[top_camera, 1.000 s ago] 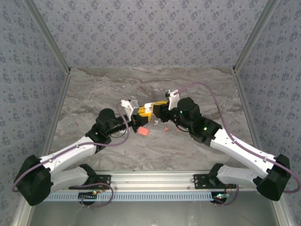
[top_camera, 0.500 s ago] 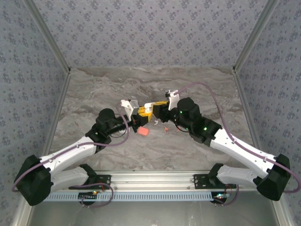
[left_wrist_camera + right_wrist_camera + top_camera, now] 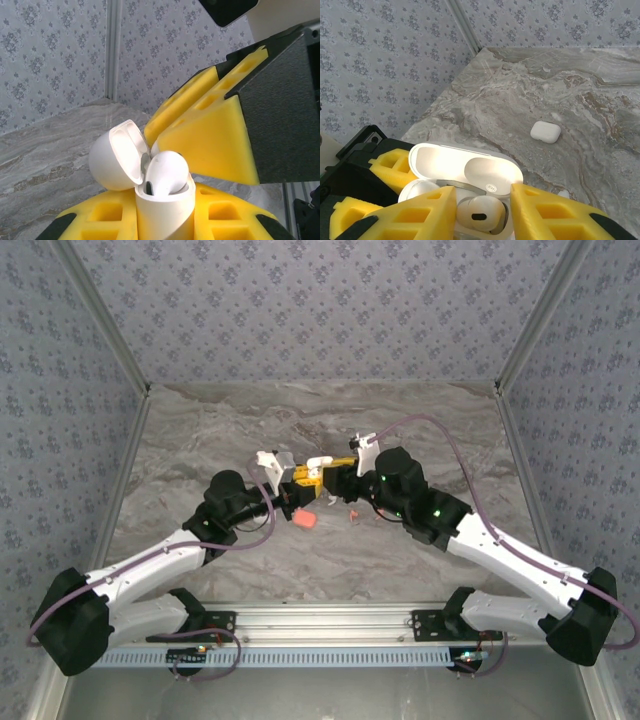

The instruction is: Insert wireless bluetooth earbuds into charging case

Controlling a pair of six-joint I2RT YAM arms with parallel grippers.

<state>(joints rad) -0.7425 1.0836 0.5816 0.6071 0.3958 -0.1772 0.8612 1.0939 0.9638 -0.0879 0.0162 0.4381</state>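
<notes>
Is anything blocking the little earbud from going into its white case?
No, nothing I can see blocks it. The charging case has its lid flipped open, and the earbud already rests in its slot, between the right hand's yellow fingers.

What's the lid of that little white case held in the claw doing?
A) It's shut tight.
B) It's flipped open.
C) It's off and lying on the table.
B: the white charging case has its lid swung back on the hinge, with a white earbud sitting in the opening.
</notes>
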